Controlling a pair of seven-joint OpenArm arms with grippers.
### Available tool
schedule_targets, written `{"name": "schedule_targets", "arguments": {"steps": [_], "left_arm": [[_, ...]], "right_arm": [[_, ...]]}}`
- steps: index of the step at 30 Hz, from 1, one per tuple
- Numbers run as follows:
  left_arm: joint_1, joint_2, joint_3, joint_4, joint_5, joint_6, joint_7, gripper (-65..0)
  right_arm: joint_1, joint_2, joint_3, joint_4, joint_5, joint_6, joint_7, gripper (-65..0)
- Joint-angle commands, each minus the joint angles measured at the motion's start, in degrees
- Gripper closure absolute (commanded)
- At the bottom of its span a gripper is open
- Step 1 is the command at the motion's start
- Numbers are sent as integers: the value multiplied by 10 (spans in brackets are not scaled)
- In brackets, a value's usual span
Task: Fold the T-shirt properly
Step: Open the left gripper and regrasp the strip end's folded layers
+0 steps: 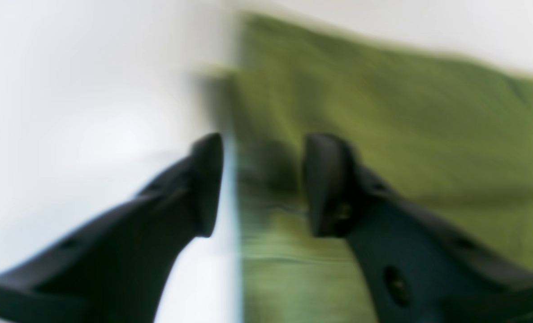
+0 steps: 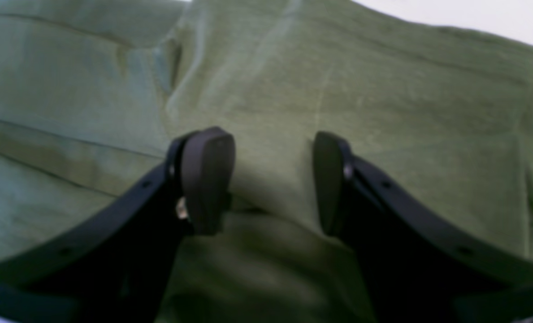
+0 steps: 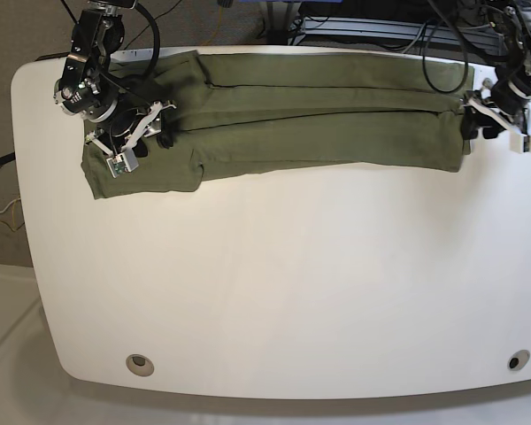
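The T-shirt (image 3: 283, 124) lies along the far edge of the white table (image 3: 274, 283), drawn out into a long, narrow band that runs almost from one side of the table to the other. Lengthwise creases show along it in the base view, so the sides appear to be folded in already; that first stage looks done or nearly so. One end of the band, on the left of the base view, is wider and lumpier, with a flap hanging toward the near side, and it is not squared up with the rest.

The right gripper (image 2: 270, 184) sits over that wider end. Its jaws stand apart with cloth bulging up between them, but neither pad is pressed onto a fold, so it looks released rather than grasping. The left gripper (image 1: 262, 184) is at the opposite end of the band, right at the cloth's edge: one finger is over bare table and the other over the green fabric. Its jaws are also apart with nothing pinched between them, though that view is heavily blurred and contact with the cloth cannot be judged.

What seems left is the larger part of the job: tidying the wide end, then folding the long band across its length, probably in halves or thirds, to make a compact rectangle. No crosswise fold is visible yet.
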Motion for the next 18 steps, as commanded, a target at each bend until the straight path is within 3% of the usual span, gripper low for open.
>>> {"name": "schedule_targets", "arguments": {"steps": [1,3,11,18], "left_arm": [[-7,-10,-10,2,-19,-8,-3,-347],[-16,-12,-5,-9,-11,-8,-2,-395],[-22,-16,2,-36,-8,-6,2,-381],[-19,-16,12,-46,-11,-8,-6,-285]], "right_arm": [[5,7,2,8,7,3,9,-309],[5,6,2,7,5,3,10,-309],[5,6,1,8,5,3,10,-309],[4,5,1,7,3,3,4,-309]]}}
